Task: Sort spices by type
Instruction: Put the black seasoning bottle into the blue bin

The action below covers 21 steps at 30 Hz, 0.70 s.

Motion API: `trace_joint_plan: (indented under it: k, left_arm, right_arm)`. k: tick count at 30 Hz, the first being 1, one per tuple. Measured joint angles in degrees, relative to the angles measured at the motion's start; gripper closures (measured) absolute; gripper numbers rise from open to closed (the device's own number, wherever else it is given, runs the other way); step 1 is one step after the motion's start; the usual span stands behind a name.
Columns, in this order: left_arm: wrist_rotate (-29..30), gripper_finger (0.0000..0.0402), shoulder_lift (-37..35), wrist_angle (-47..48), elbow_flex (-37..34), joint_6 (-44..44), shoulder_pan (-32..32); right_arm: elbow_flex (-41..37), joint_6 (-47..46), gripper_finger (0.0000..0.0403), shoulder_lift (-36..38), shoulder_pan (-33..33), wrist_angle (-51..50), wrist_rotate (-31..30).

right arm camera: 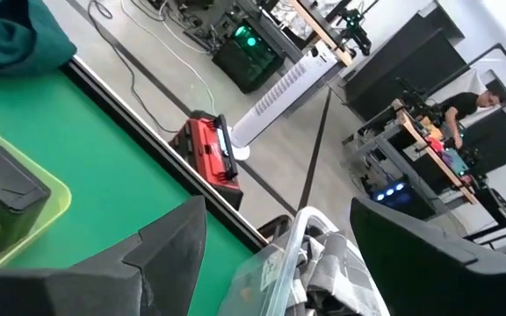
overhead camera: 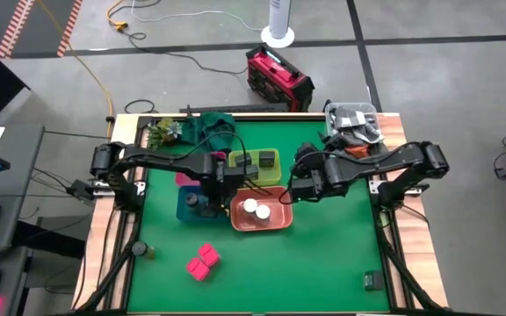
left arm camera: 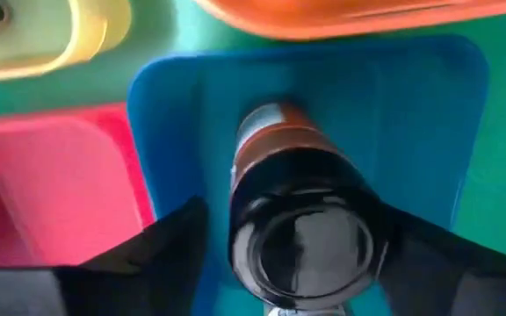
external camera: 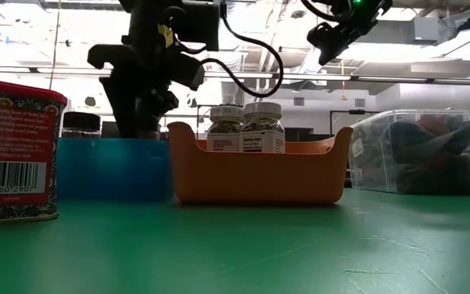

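Note:
My left gripper (overhead camera: 211, 180) (left arm camera: 295, 211) is open, low over the blue bin (overhead camera: 185, 209). Its fingers stand on either side of a dark-lidded round jar (left arm camera: 301, 237) that stands upright in the bin. My right gripper (overhead camera: 290, 191) (right arm camera: 278, 209) is open and empty, raised above the mat to the right of the yellow-green bin. The orange bin (external camera: 255, 171) holds two white-topped round jars (overhead camera: 256, 209). Dark grey square jars (overhead camera: 266, 161) sit in the yellow-green bin (overhead camera: 275, 175). Two pink square packets (overhead camera: 203, 261) lie on the mat near the near edge. A small round jar (overhead camera: 139, 249) stands by the left edge. My left gripper comes at the jar from above, pointing down. Blue bin floor shows between one finger (left arm camera: 174, 250) and the jar's side. The other finger (left arm camera: 411, 254) lies close beside the jar, and I cannot tell whether it touches.
A pink bin (overhead camera: 185, 178) lies partly under my left arm. A clear tub of dark clutter (overhead camera: 354, 123) sits at the far right corner, with a green cloth (overhead camera: 207, 127) and a small plant (overhead camera: 163, 132) at the far left. Green mat lies bare toward the near right.

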<state>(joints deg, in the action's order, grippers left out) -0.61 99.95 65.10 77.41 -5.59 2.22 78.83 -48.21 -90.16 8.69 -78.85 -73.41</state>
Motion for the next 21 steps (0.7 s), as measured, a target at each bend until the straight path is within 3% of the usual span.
trace_joint_plan:
  k: [5, 13, 21]
  left_arm:
    - [1.39, 0.0084, 0.15, 1.72, 0.9, 0.55, -0.66]
    - [6.5, 0.0085, -2.68, 12.45, 10.01, 2.53, -2.17]
    - [6.52, 0.0085, -16.06, 20.56, 7.34, 20.33, -10.23]
  right_arm:
    - [0.0, -0.02, 0.0086, 0.1, 0.05, 0.17, -0.02]
    - [0.0, -0.07, 0.0086, 0.1, 0.24, 0.26, -0.02]
    - [0.0, -0.42, 0.0086, 0.1, 0.91, 0.46, -0.04]
